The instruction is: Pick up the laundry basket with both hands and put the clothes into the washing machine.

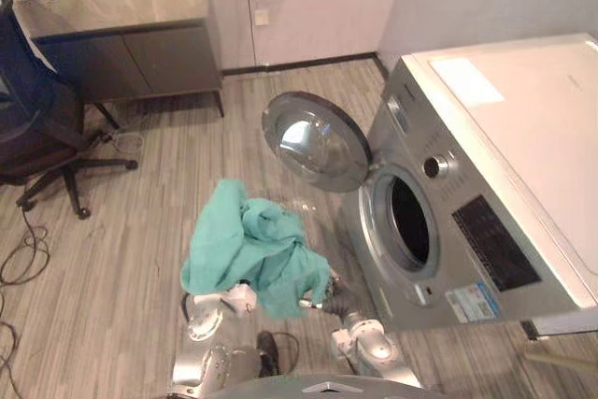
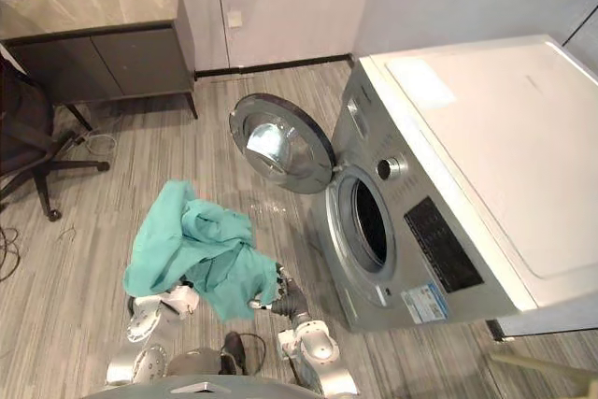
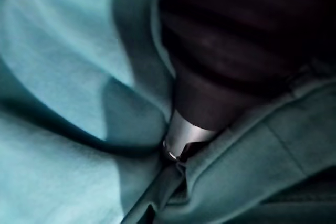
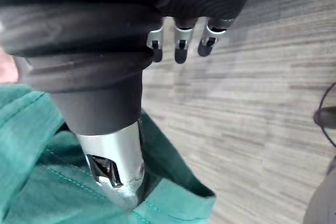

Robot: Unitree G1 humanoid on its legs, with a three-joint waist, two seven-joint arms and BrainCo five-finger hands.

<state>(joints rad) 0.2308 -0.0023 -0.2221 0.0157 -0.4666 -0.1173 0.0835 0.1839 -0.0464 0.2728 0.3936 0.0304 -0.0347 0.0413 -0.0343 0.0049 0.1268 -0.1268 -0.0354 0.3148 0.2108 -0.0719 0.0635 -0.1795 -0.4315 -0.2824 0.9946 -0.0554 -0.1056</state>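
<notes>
Thumb down on a fold, the right hand (image 4: 111,156) touches a crumpled teal cloth (image 1: 248,245), its fingers (image 4: 180,51) loosely bent clear over the grey plank floor (image 1: 112,268). Whether the left hand (image 3: 185,134) is closed cannot be told, as it is buried in the soft, deeply creased fabric. The cloth hangs bunched between both hands, near the silver front-loading washing machine (image 1: 486,231), whose round door (image 1: 313,137) stands wide open. Best practice, likely: carry the bundle level to the dark drum opening (image 1: 409,212) and keep trailing edges off the door.
</notes>
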